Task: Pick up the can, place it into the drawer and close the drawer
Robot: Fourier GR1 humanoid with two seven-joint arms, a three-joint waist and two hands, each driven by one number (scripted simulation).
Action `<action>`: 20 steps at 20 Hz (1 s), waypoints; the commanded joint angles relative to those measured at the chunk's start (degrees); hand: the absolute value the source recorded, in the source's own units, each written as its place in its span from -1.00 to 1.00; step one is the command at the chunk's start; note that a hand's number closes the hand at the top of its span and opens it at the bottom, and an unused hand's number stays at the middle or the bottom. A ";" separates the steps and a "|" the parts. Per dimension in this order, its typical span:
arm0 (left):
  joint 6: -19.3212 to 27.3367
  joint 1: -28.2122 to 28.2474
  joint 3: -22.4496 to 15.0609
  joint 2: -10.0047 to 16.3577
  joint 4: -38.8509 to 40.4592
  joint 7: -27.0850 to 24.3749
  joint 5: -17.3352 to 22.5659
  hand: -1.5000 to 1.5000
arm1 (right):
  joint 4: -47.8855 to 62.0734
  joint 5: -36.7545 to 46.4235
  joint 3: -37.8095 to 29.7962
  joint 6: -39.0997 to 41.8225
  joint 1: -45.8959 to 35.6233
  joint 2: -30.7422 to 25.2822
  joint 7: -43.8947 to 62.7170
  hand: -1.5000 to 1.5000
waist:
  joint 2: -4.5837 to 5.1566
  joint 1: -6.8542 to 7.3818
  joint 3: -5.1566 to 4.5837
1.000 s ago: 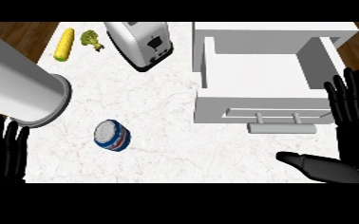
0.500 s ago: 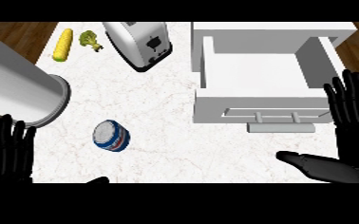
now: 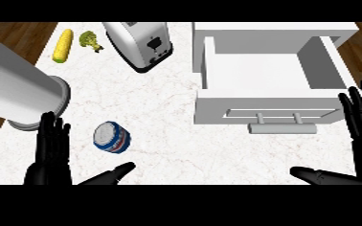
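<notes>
Identified as a kitchen. Grounds: white marbled counter (image 3: 176, 100) carrying a chrome toaster (image 3: 140, 45) at the rear. Just left of the toaster, a corn cob (image 3: 63, 45) and a broccoli floret (image 3: 90, 39), side by side. Right of the toaster, a white drawer (image 3: 212, 110) standing open, bar handle (image 3: 283, 128) on its front. Farther left of the toaster, brown wood planking (image 3: 21, 33) past the counter edge.

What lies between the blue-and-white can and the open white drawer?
Nothing but bare white marble counter, seen in the head view, separates the blue-and-white can from the open white drawer.
</notes>
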 commanded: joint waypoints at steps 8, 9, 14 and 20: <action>5.49 -3.34 0.76 -0.06 19.09 -13.99 7.07 -1.00 | 2.35 -2.99 -5.32 2.65 -1.80 -1.71 -1.05 -1.00 | 0.07 0.09 -0.01; 5.00 1.46 0.68 -0.06 16.68 -16.95 9.01 -1.00 | -4.81 -2.28 -3.00 2.24 2.04 -0.46 2.91 -1.00 | -0.01 0.09 -0.02; 7.29 -1.09 1.53 -0.06 22.95 -21.06 12.06 -1.00 | -2.94 -1.24 -4.44 1.81 -0.09 -0.52 3.42 -1.00 | 0.04 0.13 0.00; 6.24 -4.55 4.59 -0.06 30.65 -24.73 16.13 -1.00 | -2.12 -5.42 -8.20 3.57 -1.68 -1.71 3.94 -1.00 | 0.04 0.07 0.00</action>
